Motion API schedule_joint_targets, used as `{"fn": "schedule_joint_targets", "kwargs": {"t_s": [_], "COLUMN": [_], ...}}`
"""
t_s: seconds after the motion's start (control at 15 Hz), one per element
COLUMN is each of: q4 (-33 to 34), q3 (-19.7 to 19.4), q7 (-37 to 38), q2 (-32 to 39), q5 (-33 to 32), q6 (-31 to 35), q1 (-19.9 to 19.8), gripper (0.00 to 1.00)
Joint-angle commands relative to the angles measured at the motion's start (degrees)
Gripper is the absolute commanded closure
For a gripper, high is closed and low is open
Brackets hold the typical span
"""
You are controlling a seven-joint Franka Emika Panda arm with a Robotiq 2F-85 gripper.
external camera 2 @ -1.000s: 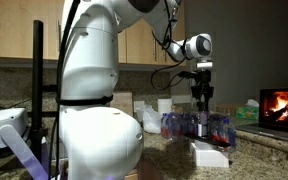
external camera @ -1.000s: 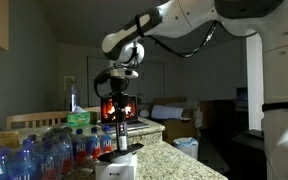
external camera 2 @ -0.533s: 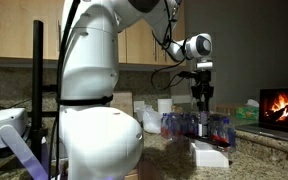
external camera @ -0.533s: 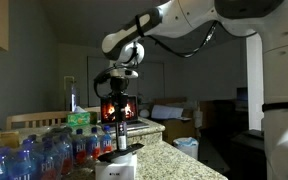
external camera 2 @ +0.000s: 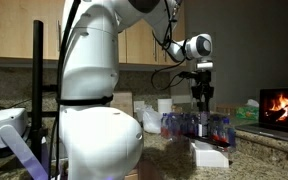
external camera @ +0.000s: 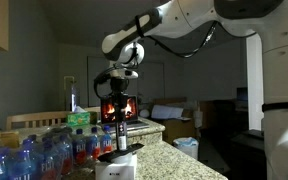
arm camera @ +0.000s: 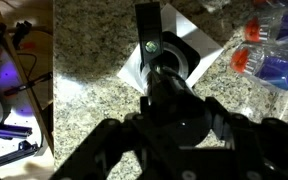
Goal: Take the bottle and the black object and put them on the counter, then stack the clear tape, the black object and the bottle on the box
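Observation:
In both exterior views my gripper (external camera: 120,108) (external camera 2: 200,100) hangs straight down over a small stack on the granite counter (arm camera: 84,100). The slim dark bottle (external camera: 120,135) (external camera 2: 202,124) stands upright on top, its upper end between my jaws. Below it sits the squat black object (external camera: 119,152) (arm camera: 186,48), on the white box (external camera: 114,169) (external camera 2: 210,155) (arm camera: 132,66). From the wrist, the gripper (arm camera: 174,108) is opening around the bottle (arm camera: 168,80). I cannot make out the clear tape in the stack.
Several clear water bottles with blue and red labels (external camera: 34,155) (external camera 2: 184,125) (arm camera: 269,60) crowd the counter beside the box. A green box (external camera: 79,118) stands behind them. A screen showing fire (external camera 2: 282,108) glows at the side. Cardboard boxes (external camera: 174,120) sit farther back.

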Motion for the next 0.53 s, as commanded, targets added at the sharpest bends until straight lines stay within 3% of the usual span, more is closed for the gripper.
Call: {"fn": "schedule_joint_targets", "kwargs": {"t_s": [0.0,0.13,0.47], "q4": [0.3,0.3,0.3], "q3": [-0.4,-0.4,-0.4], "q7": [-0.5,-0.4,-0.3], "q2": [-0.3,-0.3,-0.4], "q5": [1.5,1.5,1.5], "q6": [-0.2,-0.2,-0.1], "q1": [0.1,0.1,0.1], "gripper": [0.12,0.02,0.00]}}
